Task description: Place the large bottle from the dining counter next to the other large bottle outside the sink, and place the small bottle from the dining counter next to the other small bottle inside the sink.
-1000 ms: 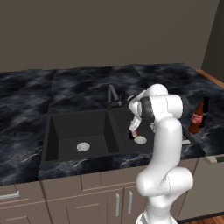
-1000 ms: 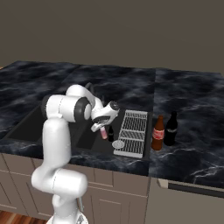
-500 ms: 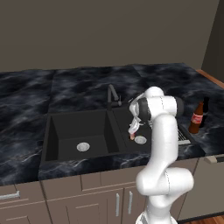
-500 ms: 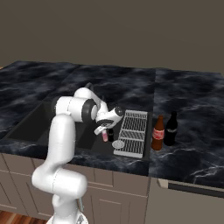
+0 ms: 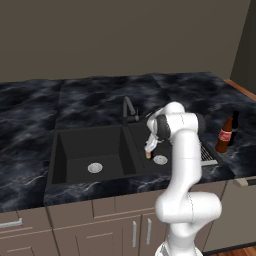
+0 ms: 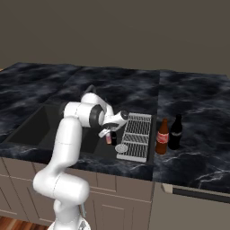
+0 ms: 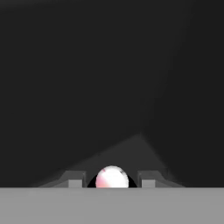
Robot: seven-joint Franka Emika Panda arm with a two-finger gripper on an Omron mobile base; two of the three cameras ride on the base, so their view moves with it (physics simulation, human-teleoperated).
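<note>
The sink (image 5: 90, 150) sits in the black marble counter, and inside its right basin the gripper (image 5: 148, 154) has its fingers clamped on the small pink bottle (image 6: 108, 139), just beside the tiny dark bottle (image 6: 114, 138). Further right, past the drying rack (image 6: 136, 137), the brown red-labelled bottle (image 6: 162, 137) stands just beside the tall black bottle (image 6: 175, 132) on the counter
</note>
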